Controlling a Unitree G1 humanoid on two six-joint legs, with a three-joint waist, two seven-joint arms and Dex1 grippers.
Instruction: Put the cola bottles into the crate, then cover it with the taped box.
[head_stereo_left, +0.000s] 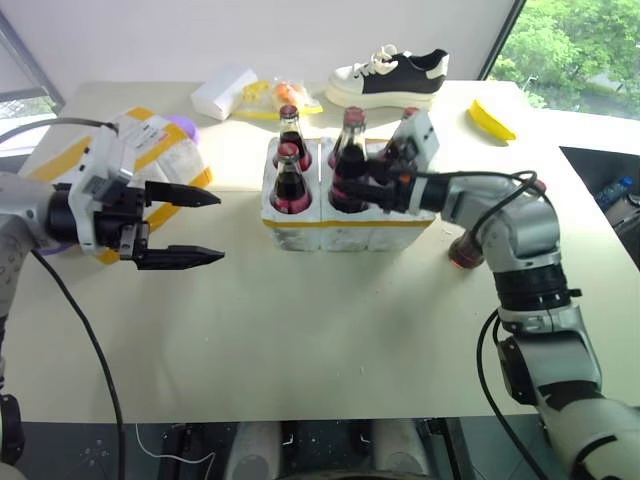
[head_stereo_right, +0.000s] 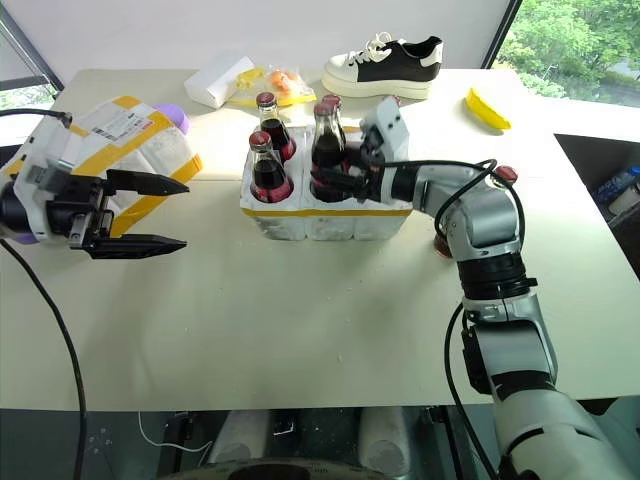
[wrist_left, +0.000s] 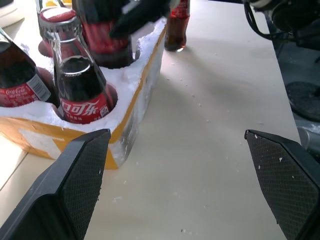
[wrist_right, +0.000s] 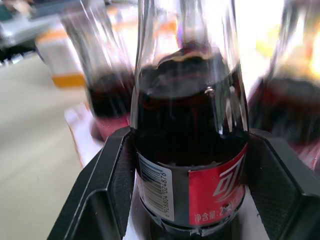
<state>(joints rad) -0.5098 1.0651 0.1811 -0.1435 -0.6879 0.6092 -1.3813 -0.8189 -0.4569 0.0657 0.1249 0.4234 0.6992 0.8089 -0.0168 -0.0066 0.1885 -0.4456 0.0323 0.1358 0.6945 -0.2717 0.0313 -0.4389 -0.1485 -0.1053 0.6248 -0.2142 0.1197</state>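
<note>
one cola bottle (wrist_right: 190, 150) sits between the right gripper (head_stereo_left: 372, 185) fingers, grip uncertain (slick, breakable glass; hold mid-body); left gripper (head_stereo_left: 185, 226) wide open, empty.

I am holding my right gripper (head_stereo_right: 345, 182) around a cola bottle (head_stereo_right: 326, 150) in the crate (head_stereo_right: 325, 215); my left gripper (head_stereo_right: 170, 213) is hanging open near the tabletop's left edge.
</note>
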